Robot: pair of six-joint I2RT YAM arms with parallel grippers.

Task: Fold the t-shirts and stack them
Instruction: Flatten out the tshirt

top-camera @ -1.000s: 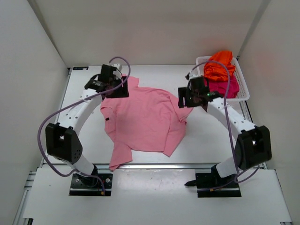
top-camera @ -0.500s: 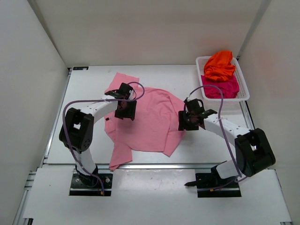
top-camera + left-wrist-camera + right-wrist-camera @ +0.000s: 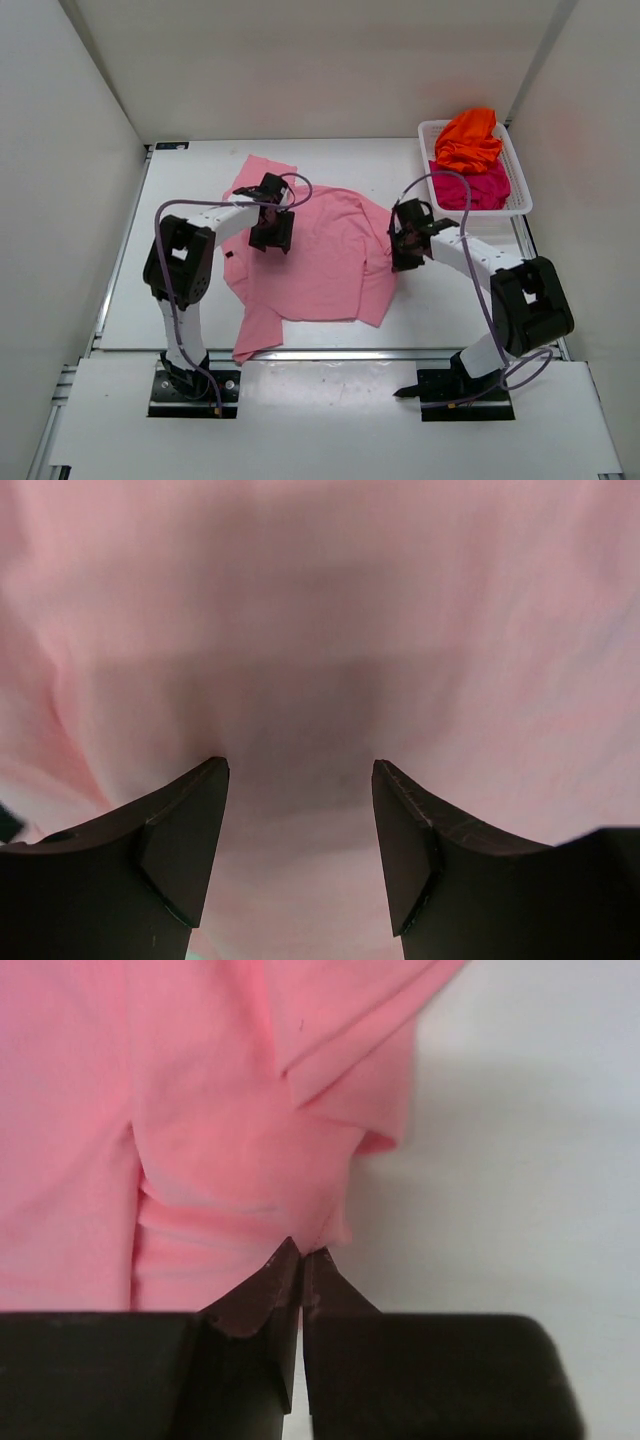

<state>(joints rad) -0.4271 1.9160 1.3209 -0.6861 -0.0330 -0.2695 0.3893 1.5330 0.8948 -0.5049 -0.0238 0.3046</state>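
Pink shirt (image 3: 322, 268) hem pinched in closed right jaws, fabric close beneath wide-open left jaws

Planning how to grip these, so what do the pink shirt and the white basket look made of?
The pink shirt: soft matte knit, probably cotton jersey; it wrinkles and lies limp. The basket: likely rigid white plastic; its mesh walls hold a crisp shape, sheen too small to judge.
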